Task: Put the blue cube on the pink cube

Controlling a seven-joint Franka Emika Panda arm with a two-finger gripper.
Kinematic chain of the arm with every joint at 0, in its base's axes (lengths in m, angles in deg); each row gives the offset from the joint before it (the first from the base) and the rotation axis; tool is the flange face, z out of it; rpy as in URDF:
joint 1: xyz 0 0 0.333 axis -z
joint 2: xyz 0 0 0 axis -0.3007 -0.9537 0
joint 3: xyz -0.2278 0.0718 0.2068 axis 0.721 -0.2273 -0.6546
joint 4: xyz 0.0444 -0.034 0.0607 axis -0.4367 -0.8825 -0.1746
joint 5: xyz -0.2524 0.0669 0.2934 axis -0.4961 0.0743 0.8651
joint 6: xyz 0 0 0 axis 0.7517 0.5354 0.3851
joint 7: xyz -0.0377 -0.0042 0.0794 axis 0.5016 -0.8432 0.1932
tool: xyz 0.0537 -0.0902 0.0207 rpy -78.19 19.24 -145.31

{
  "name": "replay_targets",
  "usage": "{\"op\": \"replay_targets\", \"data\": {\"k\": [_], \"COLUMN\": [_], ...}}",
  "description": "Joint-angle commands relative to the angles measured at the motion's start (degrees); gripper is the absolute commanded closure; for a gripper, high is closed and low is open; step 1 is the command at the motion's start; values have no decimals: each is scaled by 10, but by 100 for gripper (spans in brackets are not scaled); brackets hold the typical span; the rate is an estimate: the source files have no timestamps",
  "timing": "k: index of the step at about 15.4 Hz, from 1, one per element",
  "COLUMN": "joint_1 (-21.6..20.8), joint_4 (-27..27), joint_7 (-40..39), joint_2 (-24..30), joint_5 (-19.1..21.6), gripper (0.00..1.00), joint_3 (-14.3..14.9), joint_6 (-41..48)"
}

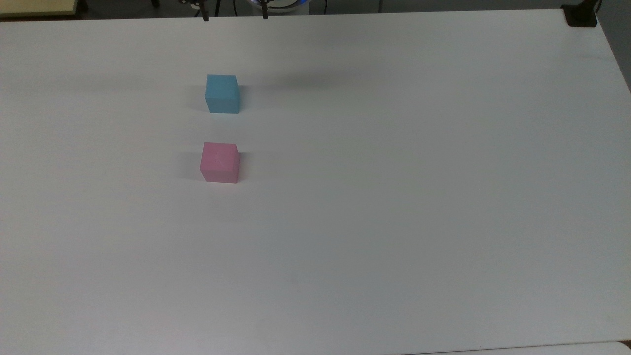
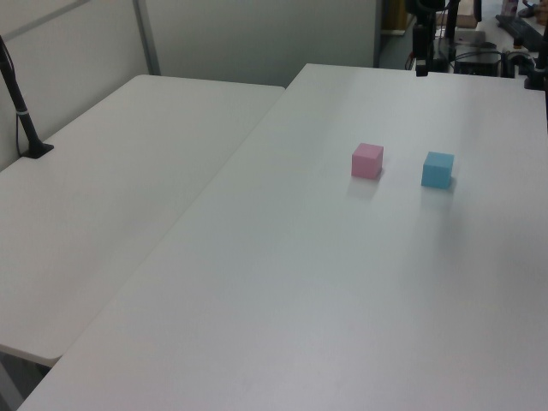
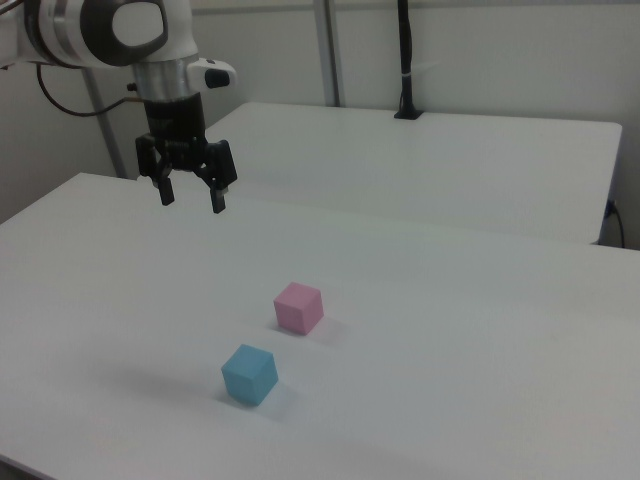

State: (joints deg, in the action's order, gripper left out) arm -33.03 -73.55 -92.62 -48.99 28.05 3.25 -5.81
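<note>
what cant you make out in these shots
- Arm above the gripper: cut off by the top view's upper edge, just two fingertips show.
- Gripper in the left view: cropped by the upper edge.
- Undersides of the blue cube and pink cube: hidden against the table.
- Arm base: past the right view's left edge.

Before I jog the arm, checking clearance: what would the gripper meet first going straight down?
Probably bare white table; the open gripper hangs clear of the small blue cube, though depth is uncertain.
</note>
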Motion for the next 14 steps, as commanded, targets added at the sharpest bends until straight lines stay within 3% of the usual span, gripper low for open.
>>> {"op": "replay_targets", "data": {"k": [1,14], "joint_1": [108,113], "joint_4": [-22,-24], "joint_7": [9,2], "joint_2": [20,16], "joint_5": [-17,-15], "gripper": [0,0], "joint_3": [-101,-101], "joint_6": [-5,-23]}}
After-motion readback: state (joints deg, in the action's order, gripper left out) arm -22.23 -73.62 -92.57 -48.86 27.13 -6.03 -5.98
